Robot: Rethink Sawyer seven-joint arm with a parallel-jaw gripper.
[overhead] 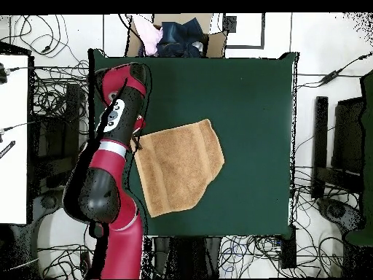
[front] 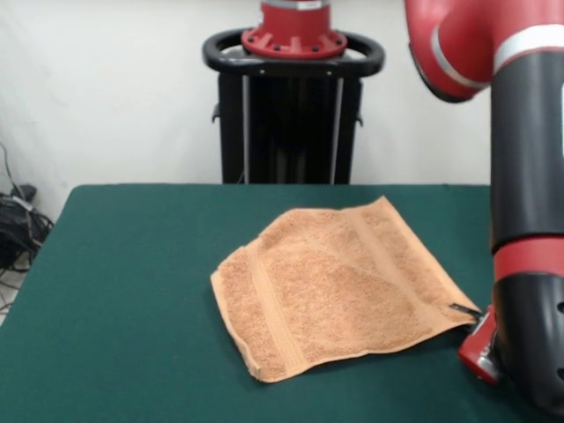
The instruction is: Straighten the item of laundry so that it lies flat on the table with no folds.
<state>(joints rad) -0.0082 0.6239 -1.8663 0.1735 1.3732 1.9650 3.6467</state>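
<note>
The orange-tan terry towel (front: pixel 339 291) lies on the dark green tabletop (front: pixel 123 291), turned so its corners point like a diamond rather than square with the table edges. Two flat woven bands run across it, one near each of two opposite edges. Most of it lies spread, but the surface is not fully smooth — a shallow diagonal crease crosses the middle, and the corner toward the pedestal looks slightly lifted or doubled.

The red and black arm (front: pixel 529 220) comes down at the picture's right in the front view, and its lower end sits right at the towel's right-hand corner, where a small dark tip touches the cloth edge. The gripper (front: pixel 471 319) itself is partly hidden behind the arm's body, but its fingers are closed on the corner.

In the overhead view the arm (overhead: pixel 116 138) covers the tabletop's (overhead: pixel 255 95) left edge, meeting the towel (overhead: pixel 178 166) at its left corner.
</note>
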